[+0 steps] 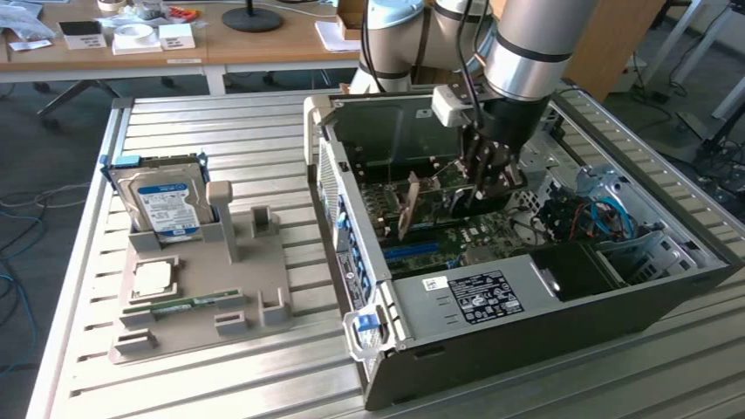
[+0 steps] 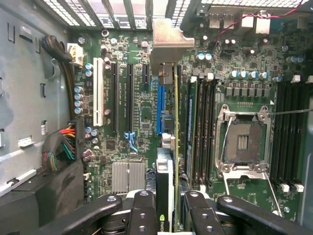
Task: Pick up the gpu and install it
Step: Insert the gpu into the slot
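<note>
My gripper (image 1: 489,179) reaches down into the open computer case (image 1: 524,297) and is shut on the gpu (image 1: 442,194). The card stands on edge over the motherboard, with its pale metal bracket (image 1: 410,205) toward the case's rear wall. In the wrist view the gpu (image 2: 166,181) is seen edge-on between my two dark fingers (image 2: 142,210), and its bracket (image 2: 168,41) is at the far end. Its lower edge runs right beside the blue slot (image 2: 160,110) on the motherboard (image 2: 127,122). Whether it sits in a slot cannot be told.
On the exterior view's left a grey holder (image 1: 198,288) carries a hard drive (image 1: 163,205), a processor chip (image 1: 155,279) and a narrow green RAM stick (image 1: 187,305). Inside the case are cable bundles (image 2: 63,147), the processor socket (image 2: 243,142) and drive bays (image 1: 605,218).
</note>
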